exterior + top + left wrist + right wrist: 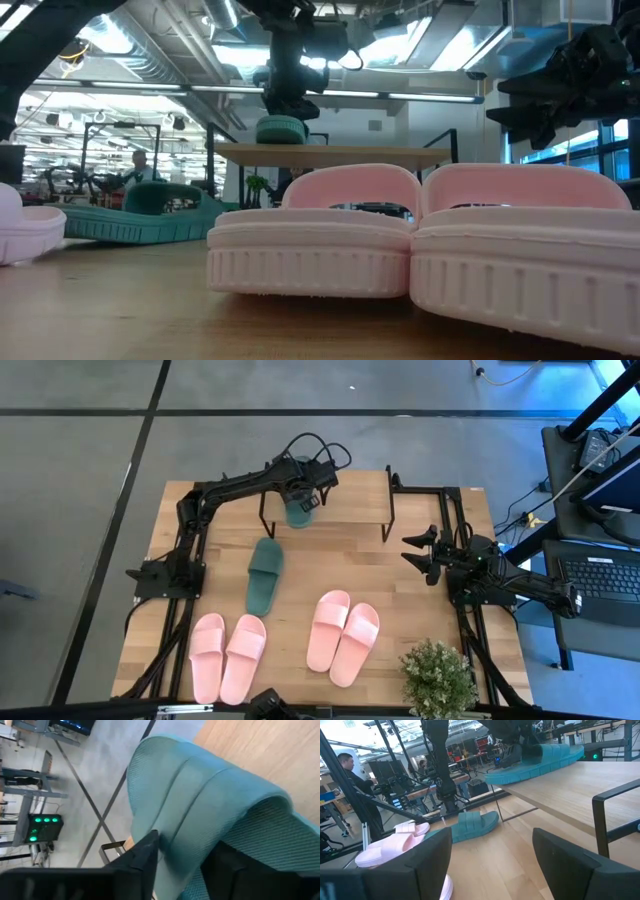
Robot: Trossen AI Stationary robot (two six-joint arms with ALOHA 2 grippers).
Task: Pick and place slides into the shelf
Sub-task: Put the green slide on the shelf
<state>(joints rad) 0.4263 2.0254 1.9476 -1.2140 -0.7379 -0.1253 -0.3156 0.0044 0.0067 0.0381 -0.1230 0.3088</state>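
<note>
we see the tabletop (400,560) from above with the shelf (350,485) at its 12 o'clock edge, its thin black legs standing on the wood. a potted plant (437,678) sits near the 5 o'clock corner, and beyond the tabletop at 3 o'clock there is a desk with a laptop (600,575). in the right wrist view a person (345,762) stands among racks in the room behind.

the left pincer (302,495) is over the left part of the shelf with one green slide (300,510) between its fingers (142,857). the slide's sole lies on the plank top, as the low view shows (282,130), while the fingers sit on either side of its strap; we cannot tell whether they grip it or have let go. its long axis runs about 12 to 6 o'clock, one end hanging past the shelf's near edge. we cannot tell which end is the toe.

the second green slide (265,575) lies on the tabletop just below the shelf, toward 7 o'clock from the first, long axis close to 12 to 6 and slightly tilted. one pink pair (228,656) lies side by side at 7 o'clock, the other pink pair (343,637) near 6 o'clock, both leaning a little toward 1 o'clock.

the right pincer (425,557) hovers at 3 o'clock, spread wide and holding nothing, pointing toward 9 o'clock, well apart from every slide.
</note>
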